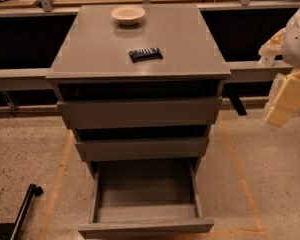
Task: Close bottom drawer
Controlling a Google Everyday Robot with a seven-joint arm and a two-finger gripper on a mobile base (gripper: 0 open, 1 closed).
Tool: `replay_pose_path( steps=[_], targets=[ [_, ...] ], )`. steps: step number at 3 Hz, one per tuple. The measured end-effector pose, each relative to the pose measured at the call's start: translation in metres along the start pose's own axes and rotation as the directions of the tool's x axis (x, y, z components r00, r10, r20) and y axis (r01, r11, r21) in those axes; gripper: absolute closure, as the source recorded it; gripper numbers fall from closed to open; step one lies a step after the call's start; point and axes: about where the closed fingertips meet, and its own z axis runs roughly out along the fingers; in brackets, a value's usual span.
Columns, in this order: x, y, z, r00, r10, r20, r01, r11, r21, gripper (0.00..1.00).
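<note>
The grey cabinet (140, 39) stands in the middle of the camera view. Its bottom drawer (145, 226) is pulled far out toward me, showing an empty grey box interior (145, 189). The middle drawer front (142, 148) and the top drawer front (140, 111) stick out a little. My gripper (286, 100) hangs at the right edge of the view, cream-coloured, beside the cabinet's right side and well above and to the right of the bottom drawer, touching nothing.
A cream bowl (127, 15) and a dark snack packet (145, 54) lie on the cabinet top. A black pole (25, 206) lies on the speckled floor at the lower left. Orange tape lines (240, 174) run along the floor. Dark shelving stands behind the cabinet.
</note>
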Motion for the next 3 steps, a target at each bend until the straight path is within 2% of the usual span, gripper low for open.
replay_pose_path(
  steps=[1,2,3],
  targets=[
    [0.007,0.006,0.016,1.000,0.000,0.019,0.001,0.9998,-0.021,0.38],
    [0.018,0.017,0.051,0.997,-0.014,0.073,0.018,0.9984,-0.054,0.62],
    [0.034,0.022,0.098,0.994,-0.007,0.108,0.014,0.9978,-0.065,0.85]
  ],
)
